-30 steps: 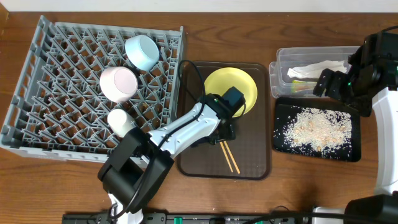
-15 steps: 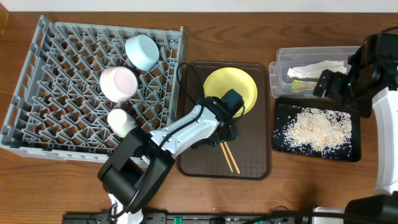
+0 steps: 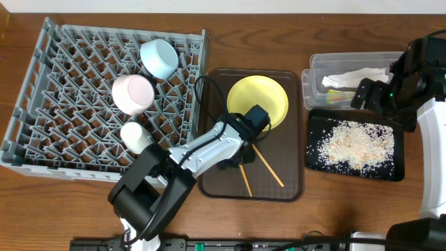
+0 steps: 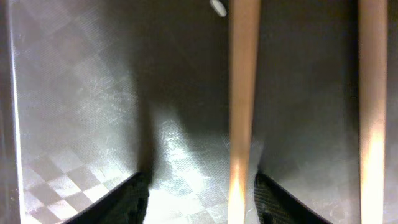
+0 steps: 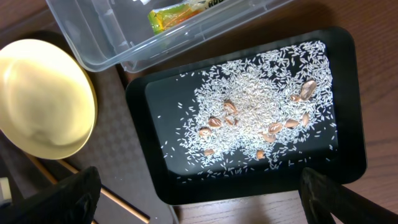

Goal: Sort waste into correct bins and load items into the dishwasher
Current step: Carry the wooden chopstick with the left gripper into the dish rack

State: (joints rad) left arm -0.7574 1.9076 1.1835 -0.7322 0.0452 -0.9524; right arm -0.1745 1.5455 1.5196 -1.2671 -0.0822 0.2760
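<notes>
My left gripper (image 3: 241, 155) is low over the brown serving tray (image 3: 287, 189), jaws open. In the left wrist view one wooden chopstick (image 4: 244, 93) runs between my fingertips (image 4: 202, 190), close to the right finger (image 4: 273, 200); the second chopstick (image 4: 372, 93) lies outside them. Overhead, the two chopsticks (image 3: 270, 171) lie splayed apart. The yellow plate (image 3: 261, 97) sits on the tray's far half. My right gripper (image 3: 369, 94) hangs wide open and empty (image 5: 208, 194) above the black tray (image 5: 348, 149) of rice crumbs (image 5: 255, 106).
The grey dish rack (image 3: 63, 125) at left holds the light blue bowl (image 3: 159, 58), pink bowl (image 3: 132, 93) and white cup (image 3: 134, 136). The clear tub (image 3: 317, 66) holds the white napkin (image 3: 352, 77) and the green-yellow packet (image 5: 180, 12).
The chopsticks lay side by side and are now splayed apart on the brown tray. My left gripper has shifted slightly down. The right arm has not moved.
</notes>
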